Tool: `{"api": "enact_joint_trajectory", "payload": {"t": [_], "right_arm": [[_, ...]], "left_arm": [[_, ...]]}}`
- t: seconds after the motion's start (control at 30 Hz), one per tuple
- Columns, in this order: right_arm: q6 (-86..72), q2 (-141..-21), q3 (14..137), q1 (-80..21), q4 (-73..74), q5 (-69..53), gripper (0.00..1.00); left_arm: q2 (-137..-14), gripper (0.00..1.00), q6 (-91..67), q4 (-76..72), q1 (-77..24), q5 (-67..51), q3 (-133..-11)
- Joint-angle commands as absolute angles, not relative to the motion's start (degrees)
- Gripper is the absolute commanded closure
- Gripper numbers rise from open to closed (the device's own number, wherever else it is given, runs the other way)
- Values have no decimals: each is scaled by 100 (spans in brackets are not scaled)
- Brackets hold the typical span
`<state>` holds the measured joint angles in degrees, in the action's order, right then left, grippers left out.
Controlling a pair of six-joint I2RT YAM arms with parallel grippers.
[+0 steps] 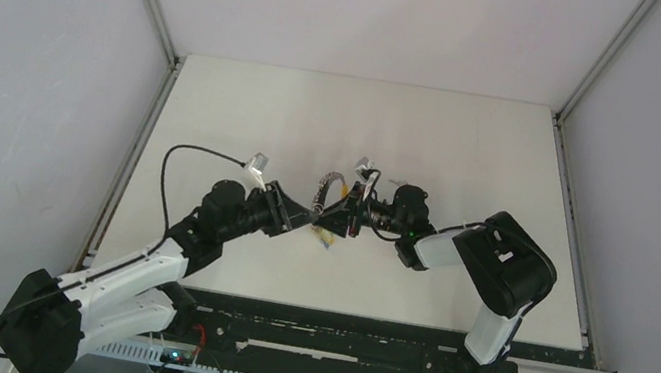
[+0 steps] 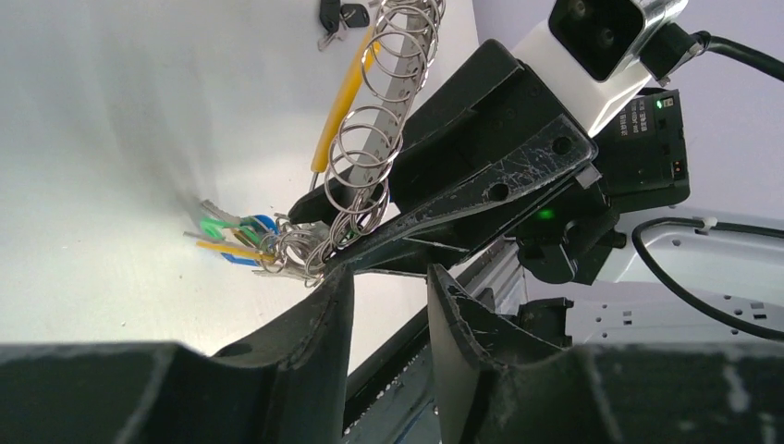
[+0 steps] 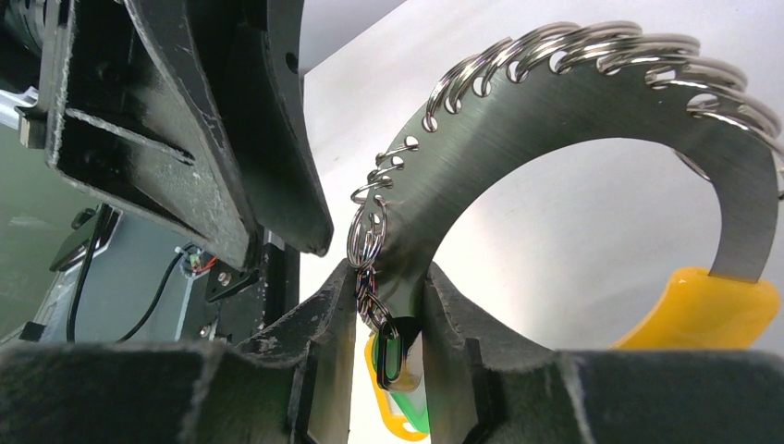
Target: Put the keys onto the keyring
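Hard to read: keys (image 2: pixel 242 239) blurred & bunched, count unclear; heads green, blue, yellow. One black key (image 2: pixel 337 14) is cut off at the 12 o'clock edge, on the tabletop (image 2: pixel 111 139). In left wrist view the right pincer (image 3: pixel 388 273) blocks a lot. It's clamped on the keyring (image 3: pixel 573 111) band, keys dangling at 9 o'clock. The left pincer (image 2: pixel 390 275) is part-open, nothing betw. fingers, tips just beside the bunch.
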<state>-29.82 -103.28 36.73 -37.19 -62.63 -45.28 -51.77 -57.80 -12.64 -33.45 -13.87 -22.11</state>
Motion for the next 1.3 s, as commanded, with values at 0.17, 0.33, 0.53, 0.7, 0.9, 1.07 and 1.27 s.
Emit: {"api": "enact_joint_trajectory", "payload": {"t": [0.17,0.33,0.53,0.7,0.9,1.07,1.27], "right_arm": [[-2785,-9964,3678,-3835,-6303,-4412,93],[-2589,-9822,3648,-3921,-6005,-4358,94],[-2420,-9622,3592,-3994,-5718,-4316,94],[-2370,-9473,3591,-3972,-5303,-4250,94],[-2522,-9139,3625,-3796,-4349,-4287,97],[-2217,-8559,3828,-3730,-2689,-4090,99],[-2246,-8095,3969,-3451,-1584,-4417,99]], "left_arm": [[-5570,69,-5720,-2053,-3306,-1649,-2416],[-5643,74,-5502,-1758,-3136,-1539,-2623],[-5835,74,-5381,-1778,-2816,-1519,-2758],[-5968,71,-5222,-1839,-2628,-1589,-2989],[-5720,63,-4467,-1382,-2608,-1388,-3131],[-5445,54,-3576,-1401,-2820,-1379,-2778],[-4989,51,-2680,-2031,-3630,-981,-2186]]}}
